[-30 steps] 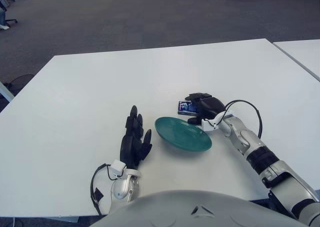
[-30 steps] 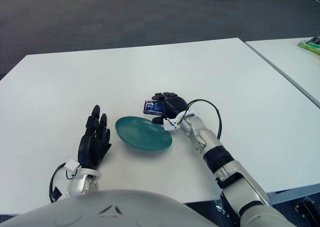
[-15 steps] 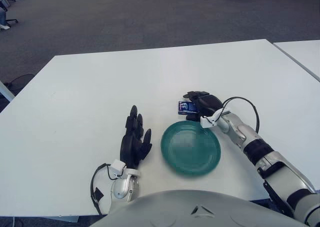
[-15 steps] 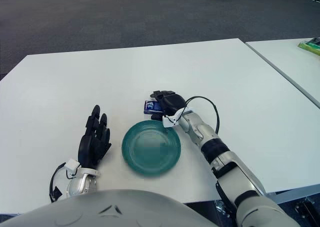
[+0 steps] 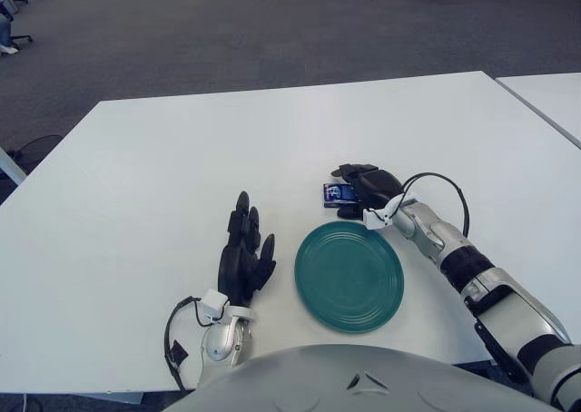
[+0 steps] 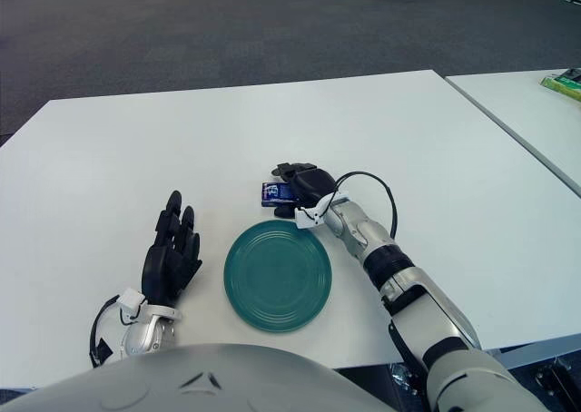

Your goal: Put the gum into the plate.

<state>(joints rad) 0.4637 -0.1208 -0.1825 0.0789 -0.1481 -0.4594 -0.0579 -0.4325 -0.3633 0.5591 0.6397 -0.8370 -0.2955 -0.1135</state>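
Left eye view, plate: round teal plate (image 5: 349,275) with faint concentric ridges, lying flat on the table (image 5: 182,158), smooth and white.
Gum: small flat rectangular pack (image 5: 338,192), dark with a blue printed face, on the table just beyond the plate's far rim, not in the plate.
Right hand: black right hand (image 5: 368,187) reaches in from the right on a silver forearm with a looping black cable; it lies palm-down over the right part of the gum, fingers (image 5: 349,171) curled about the pack, which sits low against the table.
Left hand: left hand (image 5: 243,253) shows left of the plate, near it, palm-down, fingers straight, relaxed and pointing away from the robot, holding nothing.
Right eye view only: green object (image 6: 565,83) on a neighbouring white table at the far right.
Both views: grey carpet floor behind the table.
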